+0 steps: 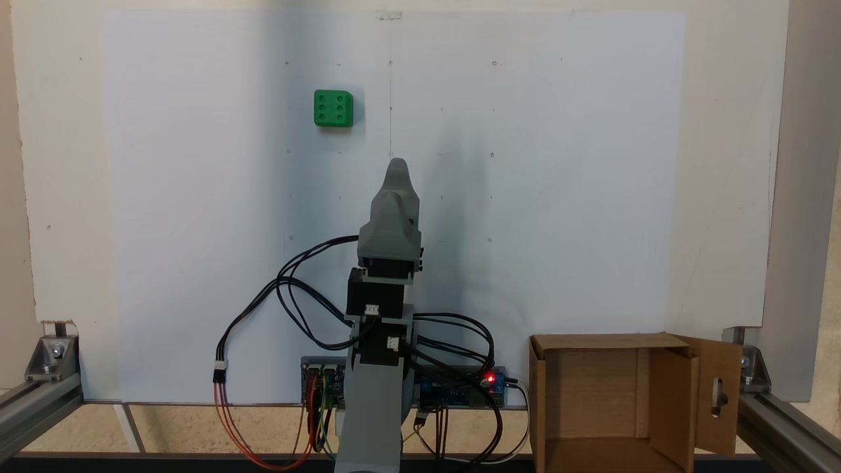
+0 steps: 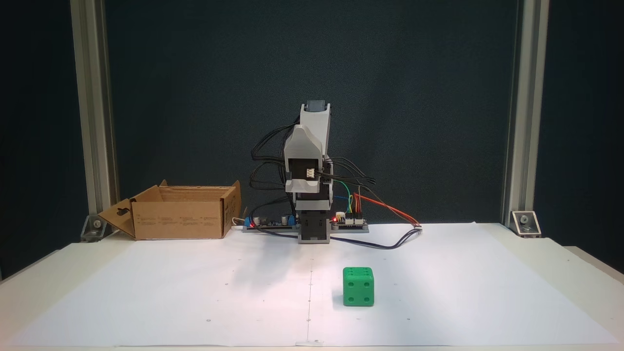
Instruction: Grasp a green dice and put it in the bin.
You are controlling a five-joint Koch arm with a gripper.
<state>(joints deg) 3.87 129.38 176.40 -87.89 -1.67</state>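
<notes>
The green dice [image 1: 333,108] lies on the white paper, far out from the arm's base and a little to the left in a fixed view; its six-pip face points up. From the front it appears as the green dice [image 2: 358,286] right of the centre line, near the table's front. The bin [image 1: 578,387], a brown cardboard box with open flaps, stands beside the arm's base; it is also seen as the bin [image 2: 178,219] at the back left. The arm [image 2: 312,146] is folded up over its base. My gripper [image 1: 396,167] hangs well short of the dice, with its jaws stacked so that just one tip shows.
A circuit board [image 1: 460,387] with a red light and looping cables [image 1: 295,309] sits at the arm's base. Aluminium frame posts [image 2: 92,122] rise at the table's back corners. One flap [image 1: 719,394] with a slot cutout juts out from the box.
</notes>
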